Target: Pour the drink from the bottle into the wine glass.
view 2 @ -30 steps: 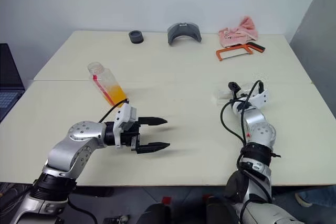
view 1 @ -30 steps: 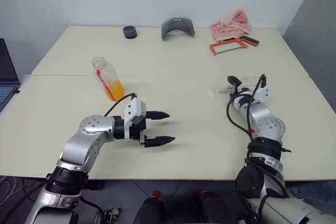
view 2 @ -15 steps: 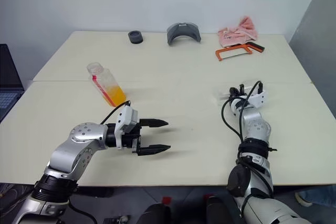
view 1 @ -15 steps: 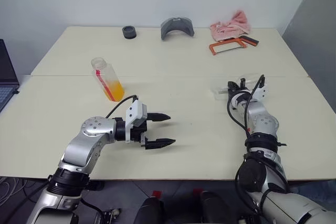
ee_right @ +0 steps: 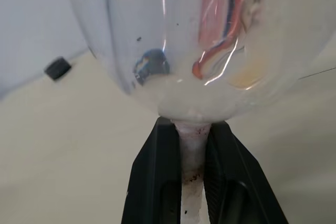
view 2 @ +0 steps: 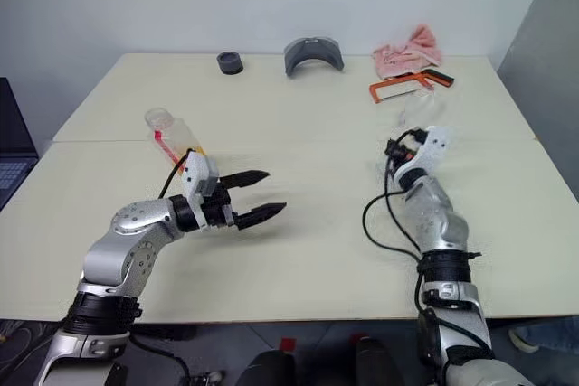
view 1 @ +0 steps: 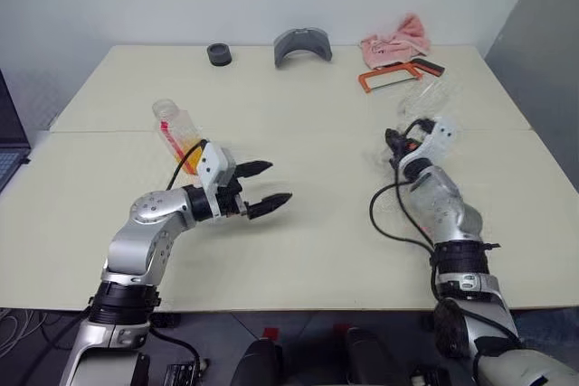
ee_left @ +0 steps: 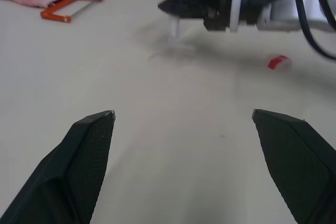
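From the head camera the wine glass (view 1: 425, 97) is barely visible, but the right wrist view shows the right gripper (ee_right: 192, 145) with its fingers clamped on the stem just under the bowl. The left wrist view catches the glass upright with its foot by the tabletop (ee_left: 157, 108). The left gripper (view 1: 262, 184) has its fingers wide apart and empty, just beside the bottle (view 1: 177, 132) with the drink (view 1: 192, 151), which stands on the left.

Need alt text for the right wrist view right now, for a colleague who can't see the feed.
The right gripper has its two black fingers shut on the stem of the clear wine glass, whose empty rounded bowl looms close above them. Behind lies the beige table with a small dark round object far off.
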Robot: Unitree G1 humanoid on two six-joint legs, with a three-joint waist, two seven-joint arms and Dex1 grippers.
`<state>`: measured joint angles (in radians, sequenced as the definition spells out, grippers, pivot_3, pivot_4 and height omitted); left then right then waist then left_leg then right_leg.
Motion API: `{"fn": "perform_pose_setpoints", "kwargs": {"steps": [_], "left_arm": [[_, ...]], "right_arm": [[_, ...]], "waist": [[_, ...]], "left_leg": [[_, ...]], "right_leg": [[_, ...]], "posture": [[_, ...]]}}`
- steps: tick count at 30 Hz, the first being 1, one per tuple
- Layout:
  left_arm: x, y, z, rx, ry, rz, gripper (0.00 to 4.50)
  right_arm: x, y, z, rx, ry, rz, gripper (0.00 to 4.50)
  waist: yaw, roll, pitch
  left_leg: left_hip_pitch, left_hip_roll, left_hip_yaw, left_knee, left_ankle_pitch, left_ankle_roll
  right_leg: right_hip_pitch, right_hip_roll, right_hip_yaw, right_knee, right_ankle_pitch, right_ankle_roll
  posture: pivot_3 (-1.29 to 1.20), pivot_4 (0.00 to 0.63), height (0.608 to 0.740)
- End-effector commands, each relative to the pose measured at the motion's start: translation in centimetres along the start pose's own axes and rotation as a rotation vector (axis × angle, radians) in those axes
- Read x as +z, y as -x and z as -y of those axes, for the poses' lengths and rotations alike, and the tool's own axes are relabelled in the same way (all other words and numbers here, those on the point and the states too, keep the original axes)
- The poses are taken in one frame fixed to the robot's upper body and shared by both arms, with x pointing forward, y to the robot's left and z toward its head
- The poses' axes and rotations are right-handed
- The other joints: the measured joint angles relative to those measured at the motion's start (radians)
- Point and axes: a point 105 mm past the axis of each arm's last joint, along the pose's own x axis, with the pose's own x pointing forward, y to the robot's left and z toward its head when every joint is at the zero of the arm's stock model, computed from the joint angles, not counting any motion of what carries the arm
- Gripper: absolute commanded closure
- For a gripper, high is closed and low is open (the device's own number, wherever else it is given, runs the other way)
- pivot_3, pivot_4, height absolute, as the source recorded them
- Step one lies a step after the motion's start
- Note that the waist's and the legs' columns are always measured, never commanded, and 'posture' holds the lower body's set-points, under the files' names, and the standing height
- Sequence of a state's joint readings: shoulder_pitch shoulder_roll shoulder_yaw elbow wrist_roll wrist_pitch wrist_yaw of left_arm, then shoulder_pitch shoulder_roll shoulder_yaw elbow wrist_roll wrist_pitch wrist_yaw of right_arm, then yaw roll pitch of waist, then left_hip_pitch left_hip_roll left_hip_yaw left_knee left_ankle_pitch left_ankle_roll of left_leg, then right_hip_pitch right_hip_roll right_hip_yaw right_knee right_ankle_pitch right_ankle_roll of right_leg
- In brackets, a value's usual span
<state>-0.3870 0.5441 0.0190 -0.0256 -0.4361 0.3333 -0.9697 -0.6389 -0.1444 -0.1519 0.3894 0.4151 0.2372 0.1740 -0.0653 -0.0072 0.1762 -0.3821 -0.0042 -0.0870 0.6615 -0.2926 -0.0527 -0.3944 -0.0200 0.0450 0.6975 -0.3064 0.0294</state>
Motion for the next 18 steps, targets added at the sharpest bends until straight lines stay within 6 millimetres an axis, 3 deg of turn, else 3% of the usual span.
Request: {"fn": "perform_pose_setpoints", "kwargs": {"steps": [1,8,12,14,18], "left_arm": [[1.5,0.5,-0.7,0.038,-0.057,0.038,0.00],[1.4,1.6,-1.1,0.067,-0.073,0.021,0.00],[1.4,2.1,-1.3,0.098,-0.079,0.016,0.00],[1.2,2.4,-1.4,0.119,-0.085,0.007,0.00],[1.1,3.5,-2.1,0.219,-0.093,0.001,0.00]], "right_arm": [[-2.4,0.4,-0.8,0.049,0.139,-0.022,4.25],[-4.9,1.5,-1.5,0.134,0.318,-0.009,4.25],[-4.2,1.4,-1.8,0.164,0.378,0.053,4.25],[-3.2,1.1,-3.3,0.226,0.413,0.117,4.25],[-2.2,0.4,-9.7,0.466,0.450,0.216,4.25]], "waist": [[-0.001,0.000,0.000],[-0.001,-0.001,-0.001],[-0.001,-0.001,-0.001],[-0.002,-0.001,-0.001],[-0.019,-0.001,0.000]], "left_leg": [[0.000,0.000,0.000,0.000,0.000,0.000],[0.003,0.001,-0.002,0.001,0.000,0.000],[0.003,0.001,-0.002,0.001,0.000,0.000],[0.003,0.001,-0.002,0.001,0.000,0.000],[0.003,0.001,-0.002,0.000,0.000,0.000]], "right_leg": [[0.000,0.000,0.000,0.000,0.000,0.000],[0.003,0.000,-0.001,0.000,0.000,0.000],[0.004,0.000,-0.001,0.000,0.000,0.000],[0.004,0.000,-0.001,0.000,0.000,0.000],[0.003,0.000,-0.001,0.000,0.000,0.000]], "posture": [[0.00,0.150,0.740],[0.00,0.150,0.740],[0.00,0.150,0.740],[0.00,0.150,0.740],[0.00,0.150,0.740]]}}
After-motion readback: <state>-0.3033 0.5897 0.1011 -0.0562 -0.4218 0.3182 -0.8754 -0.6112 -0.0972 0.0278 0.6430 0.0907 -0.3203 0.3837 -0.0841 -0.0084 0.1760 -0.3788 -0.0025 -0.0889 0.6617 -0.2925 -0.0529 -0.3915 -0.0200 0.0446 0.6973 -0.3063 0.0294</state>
